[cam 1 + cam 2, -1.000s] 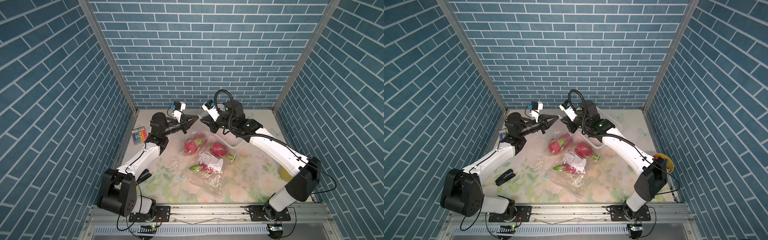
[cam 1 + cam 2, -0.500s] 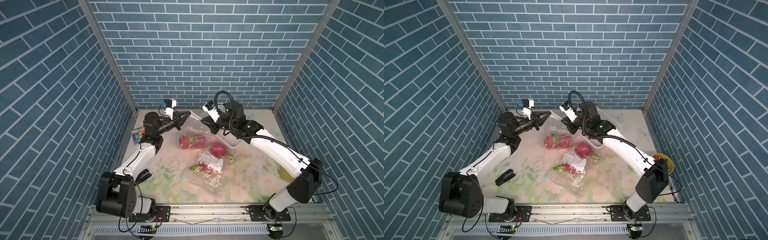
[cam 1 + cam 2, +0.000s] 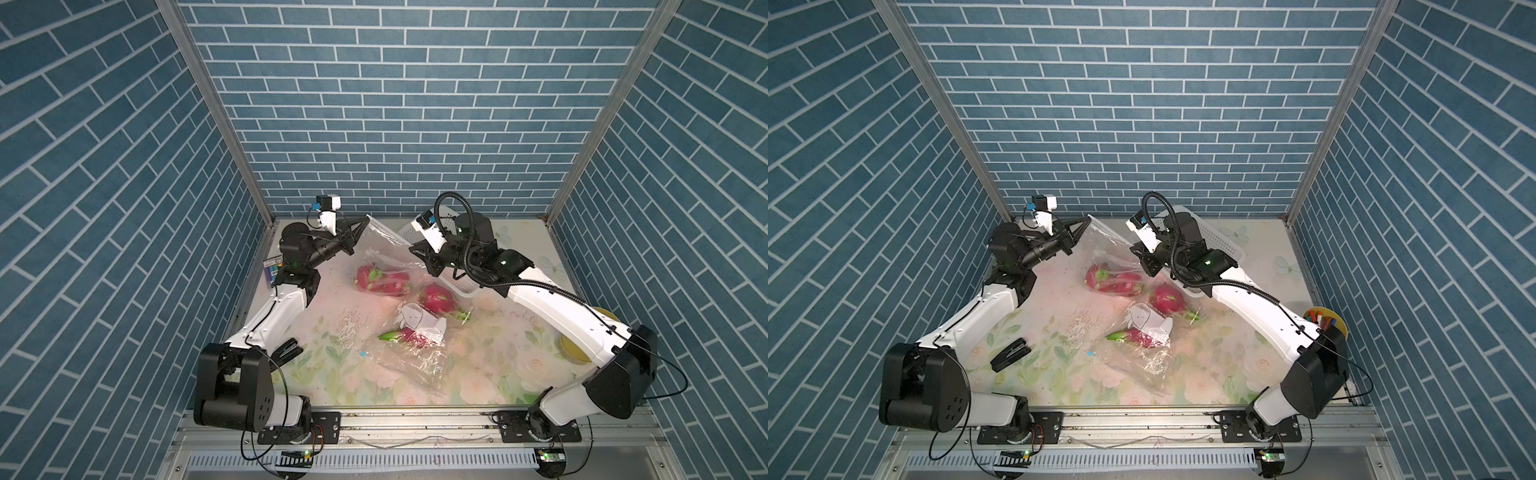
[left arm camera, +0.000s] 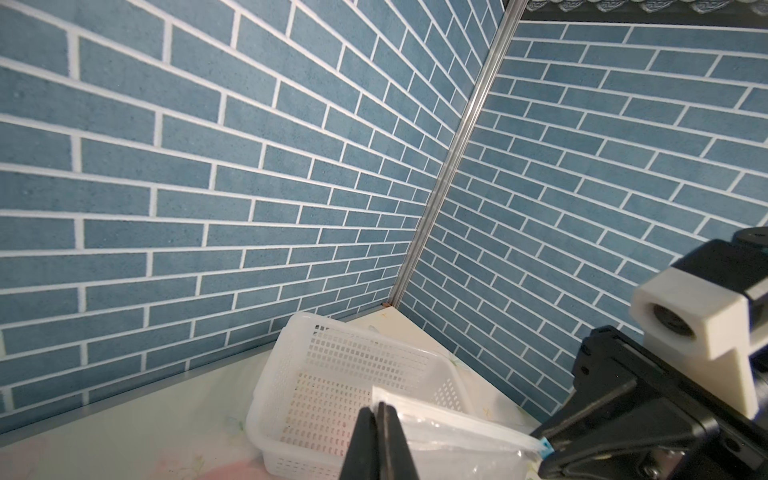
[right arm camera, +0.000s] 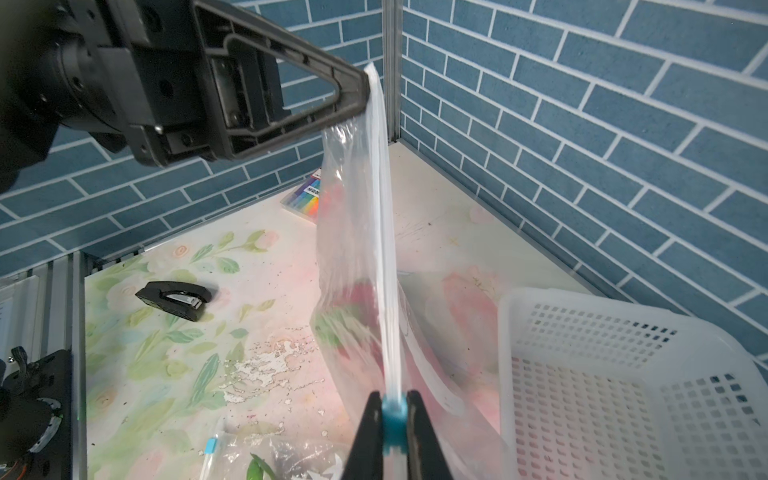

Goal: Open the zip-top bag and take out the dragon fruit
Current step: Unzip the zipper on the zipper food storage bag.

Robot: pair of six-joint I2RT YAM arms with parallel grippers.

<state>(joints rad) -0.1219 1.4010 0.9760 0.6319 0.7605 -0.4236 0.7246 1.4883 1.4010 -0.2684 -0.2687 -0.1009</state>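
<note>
The left gripper (image 3: 365, 218) sits just left of centre in both top views, raised off the worktop (image 3: 324, 374). Its jaws are pressed together on the top corner of the bag (image 3: 380, 249), and the left wrist view shows its fingertips (image 4: 365, 432) pinching the clear film flat. The right gripper (image 3: 411, 250), right of centre and lower, is clamped on the blue slider (image 5: 393, 417) at the other end of the zip strip, with a finger on either side of it. The strip runs taut between the two grippers, sloping down from the left one to the right one. Whether the seal is parted I cannot tell.

The bag hangs from that strip with its bottom resting on the worktop. The dragon fruit (image 3: 379, 280) lies inside at the bottom, pink with green tips, in the middle of the frame. Just to its right, a second fruit (image 3: 436, 296) lies in clear film on the worktop. Below that, a third fruit (image 3: 409, 336) lies partly under a white paper cut-out (image 3: 415, 322) at the upper end of a crumpled second bag (image 3: 411, 365).

A white basket (image 3: 1219, 241) stands behind the right arm near the back wall. A black stapler (image 3: 1011, 353) lies at lower left beside the left arm.
</note>
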